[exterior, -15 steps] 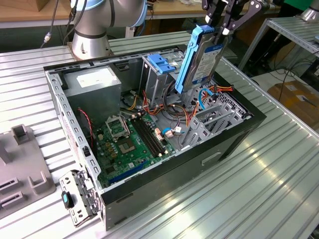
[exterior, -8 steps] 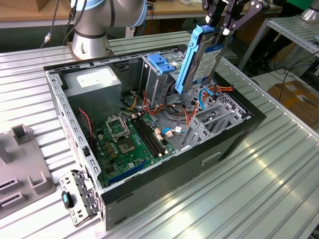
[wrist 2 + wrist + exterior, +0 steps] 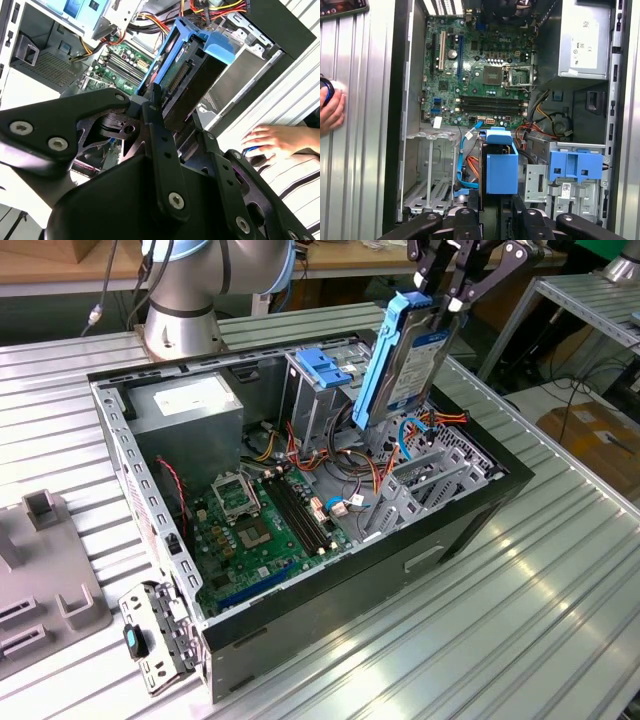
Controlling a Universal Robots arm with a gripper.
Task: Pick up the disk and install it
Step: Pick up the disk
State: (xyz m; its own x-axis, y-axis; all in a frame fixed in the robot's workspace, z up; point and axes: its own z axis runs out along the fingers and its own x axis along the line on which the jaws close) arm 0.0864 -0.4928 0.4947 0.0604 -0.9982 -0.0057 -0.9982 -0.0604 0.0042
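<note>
The disk (image 3: 405, 360), a grey metal drive in a light-blue carrier, hangs nearly on end above the far right part of the open computer case (image 3: 480, 510). My gripper (image 3: 440, 300) is shut on its upper end, one black finger on each flat side. Both wrist views look down along the disk (image 3: 185, 75) (image 3: 501, 167) from the gripper (image 3: 175, 107) (image 3: 497, 205). Its lower end is over the cables and the metal drive bay (image 3: 430, 480). It touches nothing inside the case.
Inside the case are the motherboard (image 3: 260, 530), the power supply (image 3: 190, 405), a metal drive cage with a blue latch (image 3: 325, 365) and loose cables. A person's hand (image 3: 272, 140) (image 3: 330, 107) rests on the ribbed table beside the case. A grey fixture (image 3: 40, 570) lies at the exterior view's left.
</note>
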